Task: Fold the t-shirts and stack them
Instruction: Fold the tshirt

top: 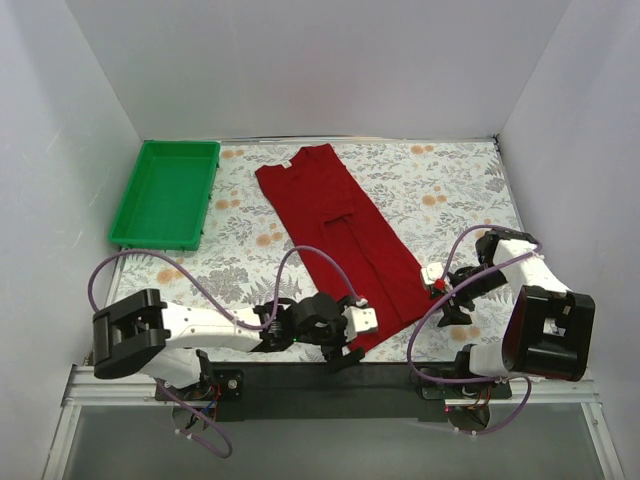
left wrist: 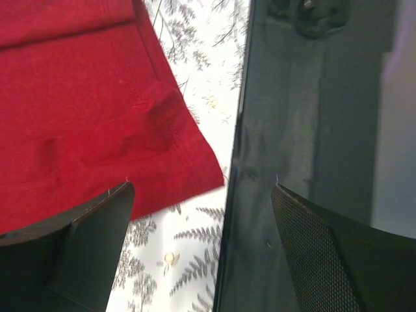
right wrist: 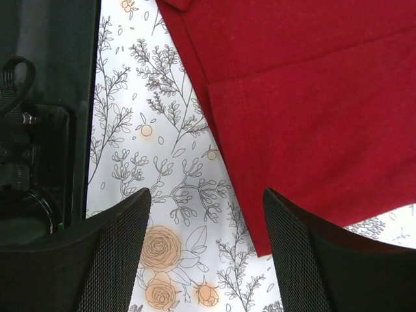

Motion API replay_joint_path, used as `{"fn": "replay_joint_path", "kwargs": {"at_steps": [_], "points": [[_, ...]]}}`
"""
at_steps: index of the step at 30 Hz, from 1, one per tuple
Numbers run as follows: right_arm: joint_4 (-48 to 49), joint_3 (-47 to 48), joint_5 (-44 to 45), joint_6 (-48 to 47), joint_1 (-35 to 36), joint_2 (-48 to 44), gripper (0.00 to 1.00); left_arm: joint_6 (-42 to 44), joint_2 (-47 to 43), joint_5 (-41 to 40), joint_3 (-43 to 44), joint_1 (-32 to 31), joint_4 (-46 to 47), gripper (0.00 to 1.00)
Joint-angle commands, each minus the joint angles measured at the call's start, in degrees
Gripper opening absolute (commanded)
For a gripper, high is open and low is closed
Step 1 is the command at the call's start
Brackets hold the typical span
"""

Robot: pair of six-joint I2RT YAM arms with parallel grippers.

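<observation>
Judging the t-shirt (top: 340,240) soft, light, floppy | I'd pinch its hem corners, lower centre of frame | left tool (left wrist: 201,188) released, empty | right tool (right wrist: 207,192) released, empty

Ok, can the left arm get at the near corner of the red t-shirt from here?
Probably yes. The left fingers stand open right at the corner of the dark red t-shirt, one finger beside the hem, over the floral tablecloth; nothing lies in between.

dark red t-shirt (top: 340,240) — narrow, flat, diagonal
</observation>
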Motion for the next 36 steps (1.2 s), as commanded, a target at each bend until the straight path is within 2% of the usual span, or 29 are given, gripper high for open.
{"fn": "replay_joint_path", "kwargs": {"at_steps": [1, 7, 14, 23, 32, 36], "points": [[-0.7, 0.7, 0.0, -22.9, 0.4, 2.0, 0.64, 1.7, 4.9, -6.3, 2.2, -1.9, 6.6, 0.79], [0.5, 1.3, -0.6, -21.7, 0.3, 3.1, 0.63, 0.5, 13.3, -9.3, 4.5, -2.8, 9.5, 0.78], [2.7, 0.3, -0.5, -20.2, 0.3, 4.0, 0.62, -2.6, 18.5, -10.1, 4.3, -3.3, 12.0, 0.76], [7.8, -0.8, 2.1, -18.7, 0.3, 6.2, 0.61, -5.6, 18.7, -15.3, 1.1, -4.7, 13.1, 0.64], [15.5, -4.7, 4.8, -15.5, 3.3, 7.1, 0.59, -8.6, 16.9, -17.5, -1.9, -5.8, 12.6, 0.60], [19.6, -6.3, 6.2, -13.6, 4.6, 7.1, 0.52, -9.5, 16.8, -18.4, -2.8, -6.3, 12.3, 0.59]]}}
